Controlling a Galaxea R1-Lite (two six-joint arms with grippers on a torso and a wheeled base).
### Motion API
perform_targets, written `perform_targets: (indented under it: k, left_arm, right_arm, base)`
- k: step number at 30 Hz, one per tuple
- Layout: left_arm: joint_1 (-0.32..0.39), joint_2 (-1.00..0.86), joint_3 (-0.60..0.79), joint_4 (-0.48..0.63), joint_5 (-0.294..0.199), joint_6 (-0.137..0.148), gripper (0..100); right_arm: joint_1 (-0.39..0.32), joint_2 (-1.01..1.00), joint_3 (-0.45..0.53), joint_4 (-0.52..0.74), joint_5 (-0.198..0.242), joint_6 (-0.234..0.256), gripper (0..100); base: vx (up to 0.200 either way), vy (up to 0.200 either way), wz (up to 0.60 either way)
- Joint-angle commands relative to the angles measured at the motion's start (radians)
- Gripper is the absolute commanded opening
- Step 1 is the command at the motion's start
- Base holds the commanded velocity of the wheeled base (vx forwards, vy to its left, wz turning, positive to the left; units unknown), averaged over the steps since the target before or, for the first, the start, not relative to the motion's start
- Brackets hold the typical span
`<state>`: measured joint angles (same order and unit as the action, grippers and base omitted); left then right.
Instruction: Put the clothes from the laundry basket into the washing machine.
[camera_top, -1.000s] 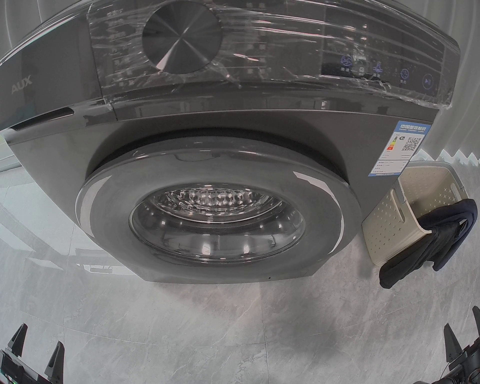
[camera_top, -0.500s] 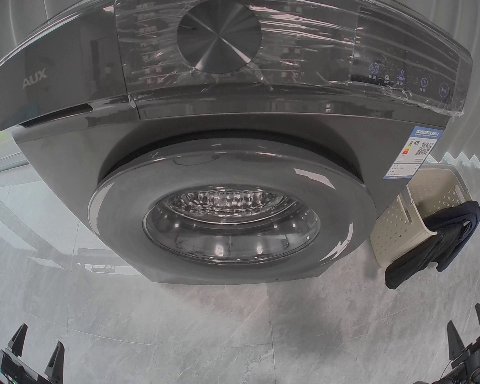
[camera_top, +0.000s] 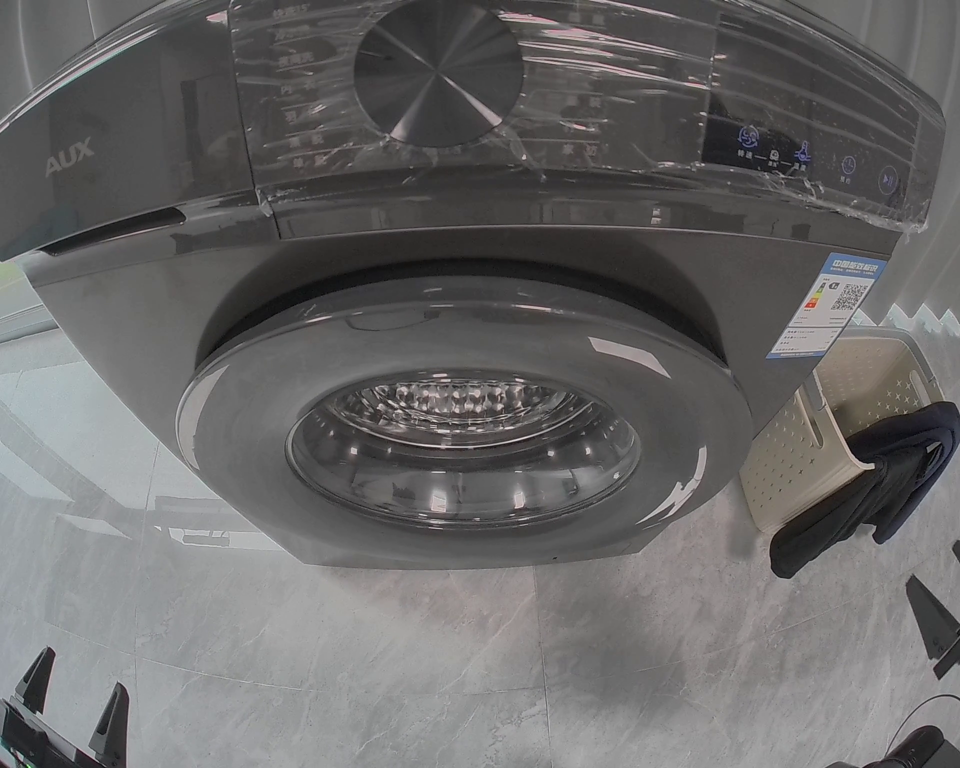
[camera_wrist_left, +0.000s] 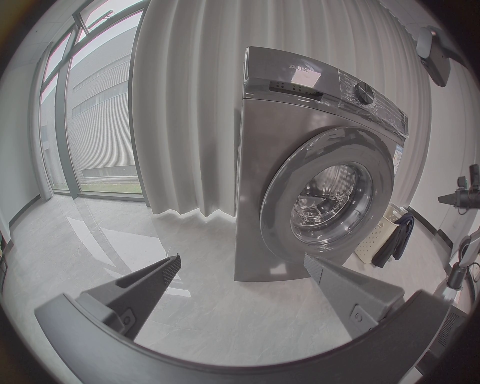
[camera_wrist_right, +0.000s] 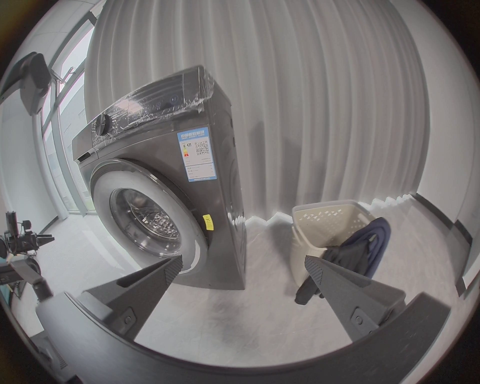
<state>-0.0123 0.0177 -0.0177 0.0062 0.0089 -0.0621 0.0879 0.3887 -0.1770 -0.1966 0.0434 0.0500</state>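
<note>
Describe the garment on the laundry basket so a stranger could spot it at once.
Start at the grey front-loading washing machine; beside it, to the robot's right, stands a cream perforated laundry basket. A dark navy garment hangs over the basket's rim and down its outer wall. It is the only dark, soft thing there.

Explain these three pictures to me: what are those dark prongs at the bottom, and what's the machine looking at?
This is a two-armed robot. One picture comes from a camera on its head, looking down; the other two come from cameras on its wrists. The dark prongs are each arm's tool for grasping: the left tool and right tool are both open and hold nothing. Ahead stands a washer with its round door shut. Beside it, on the floor, sits a cream basket with dark clothes draped over its rim.
</note>
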Motion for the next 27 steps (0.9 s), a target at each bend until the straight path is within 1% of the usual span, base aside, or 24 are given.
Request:
perform_targets:
  k: [1, 3, 4, 5, 6, 9, 11, 12, 13, 14, 18, 20, 22, 23, 27]
  left_arm:
    - [0.0, -0.015, 0.016, 0.0, 0.0, -0.001, 100]
    - [0.0, -0.015, 0.016, 0.0, 0.0, -0.001, 100]
    - [0.0, -0.015, 0.016, 0.0, 0.0, -0.001, 100]
    - [0.0, -0.015, 0.016, 0.0, 0.0, -0.001, 100]
    - [0.0, -0.015, 0.016, 0.0, 0.0, -0.001, 100]
    - [0.0, -0.015, 0.016, 0.0, 0.0, -0.001, 100]
    - [0.0, -0.015, 0.016, 0.0, 0.0, -0.001, 100]
    - [0.0, -0.015, 0.016, 0.0, 0.0, -0.001, 100]
    - [0.0, -0.015, 0.016, 0.0, 0.0, -0.001, 100]
    - [0.0, -0.015, 0.016, 0.0, 0.0, -0.001, 100]
    - [0.0, -0.015, 0.016, 0.0, 0.0, -0.001, 100]
    - [0.0, -0.015, 0.016, 0.0, 0.0, -0.001, 100]
    - [0.0, -0.015, 0.016, 0.0, 0.0, -0.001, 100]
    - [0.0, -0.015, 0.016, 0.0, 0.0, -0.001, 100]
    - [0.0, -0.015, 0.016, 0.0, 0.0, -0.001, 100]
  right_arm:
    - [0.268, 0.613, -0.041, -0.326, 0.027, 0.073, 100]
    - [0.328, 0.684, -0.053, -0.386, 0.018, 0.128, 100]
    - [0.345, 0.71, -0.062, -0.406, 0.015, 0.143, 100]
    - [0.345, 0.71, -0.062, -0.406, 0.015, 0.143, 100]
    - [0.366, 0.753, -0.081, -0.431, 0.013, 0.149, 100]
    - [0.372, 0.788, -0.113, -0.431, 0.016, 0.146, 100]
    - [0.405, 0.815, -0.142, -0.431, 0.015, 0.134, 100]
    - [0.424, 0.822, -0.153, -0.431, 0.01, 0.134, 100]
    - [0.426, 0.823, -0.154, -0.431, 0.01, 0.134, 100]
    - [0.443, 0.84, -0.182, -0.428, 0.01, 0.134, 100]
    - [0.441, 0.892, -0.22, -0.435, 0.013, 0.131, 100]
    - [0.438, 0.932, -0.257, -0.437, 0.015, 0.113, 100]
    - [0.438, 0.935, -0.259, -0.437, 0.015, 0.113, 100]
    - [0.437, 0.964, -0.285, -0.437, 0.015, 0.105, 100]
    - [0.437, 0.987, -0.315, -0.437, 0.016, 0.103, 100]
  base:
    - [0.0, 0.0, 0.0]
    - [0.0, 0.0, 0.0]
    - [0.0, 0.0, 0.0]
    - [0.0, 0.0, 0.0]
    - [0.0, 0.0, 0.0]
    - [0.0, 0.0, 0.0]
    - [0.0, 0.0, 0.0]
    - [0.0, 0.0, 0.0]
    - [0.0, 0.0, 0.0]
    - [0.0, 0.0, 0.0]
    - [0.0, 0.0, 0.0]
    - [0.0, 0.0, 0.0]
    - [0.0, 0.0, 0.0]
    - [0.0, 0.0, 0.0]
    - [0.0, 0.0, 0.0]
